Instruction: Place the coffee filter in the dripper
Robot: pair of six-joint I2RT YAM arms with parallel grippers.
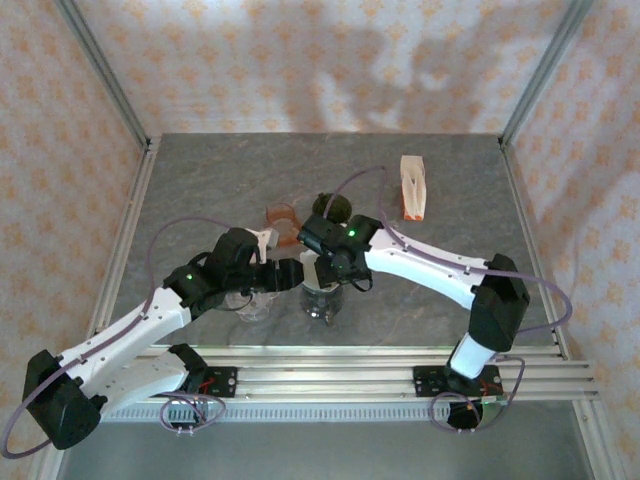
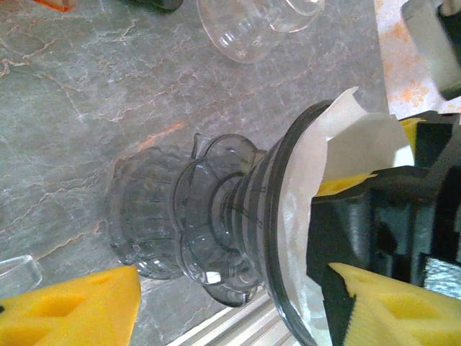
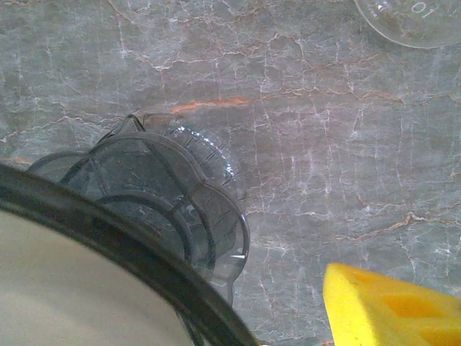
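Here, the dripper [image 2: 238,209] stands upright at mid-table on a ribbed clear cup [image 2: 140,216], its scalloped foot resting on the cup's mouth. The filter [image 2: 360,137] lies inside the dripper, its white paper against the inner wall, with one edge rising above the dark rim.

My left gripper [image 2: 234,277] is released. Its yellow fingers [image 2: 72,310] stand wide apart, with the dripper and cup between them, and the nearer one is clear of the cup, with bare table [image 2: 86,86] showing in the gap.

My right gripper [image 1: 330,268] hangs over the mouth of the dripper. In the left wrist view its black body crowds the opening, with a yellow pad against the paper. In the right wrist view one finger [image 3: 389,306] sits outside the rim, well above the table. I cannot tell whether these jaws pinch the paper or merely straddle the rim.

Surroundings: a second clear glass vessel [image 2: 252,29] stands just beside the dripper. Farther back on the table sit an orange-tinted holder [image 1: 282,215] and a dark round object [image 1: 335,207], near each other. A tall white and orange pack [image 1: 413,187] stands well apart, toward the right rear. Both wrists converge on the dripper, so each gripper hems in the other.
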